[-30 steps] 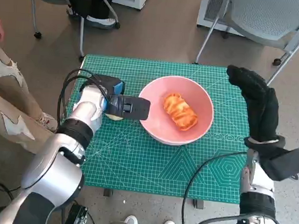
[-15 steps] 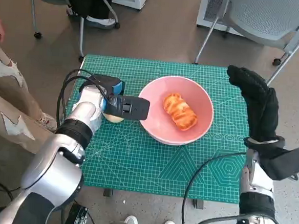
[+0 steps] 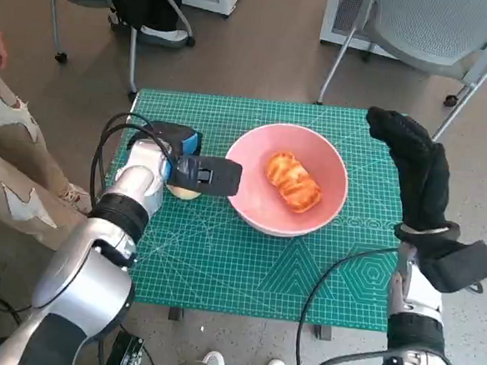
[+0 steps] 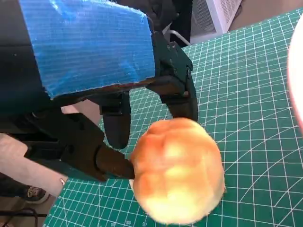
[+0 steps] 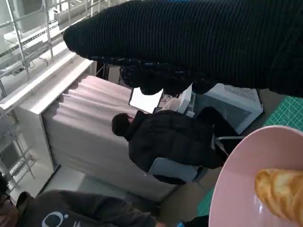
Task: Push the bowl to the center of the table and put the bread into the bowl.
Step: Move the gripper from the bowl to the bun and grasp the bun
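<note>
The pink bowl (image 3: pixel 254 210) sits near the middle of the green cutting mat (image 3: pixel 221 264). A golden twisted bread (image 3: pixel 294 183) lies inside it, also seen in the right wrist view as bread (image 5: pixel 281 191) in the bowl (image 5: pixel 241 170). Just left of the bowl my left hand (image 3: pixel 196 172) reaches over a round pale bread roll (image 3: pixel 182 192). In the left wrist view the roll (image 4: pixel 177 170) rests on the mat, with black fingers (image 4: pixel 182 94) touching it on two sides. My gloved right hand (image 3: pixel 414 161) stands upright beside the bowl's right side, holding nothing.
The mat covers the small table. A person's legs (image 3: pixel 10 166) are at the left. Chairs stand beyond the far edge, one (image 3: pixel 437 37) at the back right. A person in a black jacket (image 5: pixel 170 142) sits in the right wrist view.
My left hand has shifted slightly left. Bowl, breads and my right hand keep their places.
</note>
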Robot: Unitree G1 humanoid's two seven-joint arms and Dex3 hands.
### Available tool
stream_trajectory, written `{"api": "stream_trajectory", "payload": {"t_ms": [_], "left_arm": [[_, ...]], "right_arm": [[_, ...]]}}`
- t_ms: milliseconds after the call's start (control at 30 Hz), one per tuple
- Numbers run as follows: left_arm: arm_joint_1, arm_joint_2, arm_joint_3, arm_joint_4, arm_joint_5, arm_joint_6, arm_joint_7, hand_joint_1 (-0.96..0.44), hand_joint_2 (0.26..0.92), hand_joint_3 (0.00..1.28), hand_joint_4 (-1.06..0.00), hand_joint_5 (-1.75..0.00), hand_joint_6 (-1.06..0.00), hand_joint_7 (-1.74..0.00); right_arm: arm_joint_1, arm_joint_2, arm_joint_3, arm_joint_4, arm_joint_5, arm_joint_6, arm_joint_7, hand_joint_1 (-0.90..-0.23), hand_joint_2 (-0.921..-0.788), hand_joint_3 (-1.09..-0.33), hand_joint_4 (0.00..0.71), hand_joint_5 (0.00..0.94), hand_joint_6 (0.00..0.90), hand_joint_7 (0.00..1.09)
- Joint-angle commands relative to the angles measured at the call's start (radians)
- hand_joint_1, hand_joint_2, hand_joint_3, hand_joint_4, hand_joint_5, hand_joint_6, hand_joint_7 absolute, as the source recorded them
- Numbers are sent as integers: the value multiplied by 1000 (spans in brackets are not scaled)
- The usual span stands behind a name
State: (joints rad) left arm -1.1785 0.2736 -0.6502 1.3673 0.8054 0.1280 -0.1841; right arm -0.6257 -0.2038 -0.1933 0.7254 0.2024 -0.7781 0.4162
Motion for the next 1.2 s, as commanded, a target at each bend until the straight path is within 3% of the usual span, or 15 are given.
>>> {"api": "stream_trajectory", "payload": {"t_ms": [33, 133, 267, 433, 633, 1033, 1067, 1200], "left_arm": [[7, 15, 6, 3, -5, 2, 0, 389, 621, 665, -637, -1404, -590, -337], [7, 16, 7, 4, -5, 2, 1, 394, 618, 668, -639, -1403, -592, -305], [7, 17, 7, 3, -5, 1, 3, 389, 706, 460, -695, -1287, -614, -258], [10, 18, 9, 2, -7, 1, 5, 386, 770, 306, -737, -1208, -651, -258], [14, 20, 7, 1, -5, -2, 7, 386, 790, 255, -754, -1181, -686, -277], [9, 33, 12, -3, -11, -6, 5, 378, 908, 55, -728, -1187, -636, -660], [7, 34, 13, -4, -12, -5, 4, 242, 909, 60, -708, -1178, -647, -836], [-2, 38, 24, -11, -22, -3, 6, 64, 911, 56, -755, -1178, -631, -1001]], "right_arm": [[5, 4, 2, 9, 6, 19, -5, -670, -921, -840, 169, 0, 44, 400], [5, 5, 2, 9, 9, 21, -2, -670, -921, -840, 168, 0, 44, 399], [4, 5, 1, 10, 14, 22, 2, -669, -921, -841, 168, 0, 44, 398], [6, 6, 0, 7, 18, 25, 5, -666, -921, -842, 167, 0, 45, 398], [4, 8, 0, 10, 23, 30, 9, -664, -921, -842, 166, 0, 48, 398], [2, 8, 8, 5, 26, 38, 7, -668, -921, -843, 164, 0, 51, 399], [1, 8, 8, 4, 26, 39, 6, -668, -921, -844, 163, 0, 50, 399], [-2, 9, 11, 7, 24, 39, 6, -666, -921, -846, 162, 0, 49, 399]]}}
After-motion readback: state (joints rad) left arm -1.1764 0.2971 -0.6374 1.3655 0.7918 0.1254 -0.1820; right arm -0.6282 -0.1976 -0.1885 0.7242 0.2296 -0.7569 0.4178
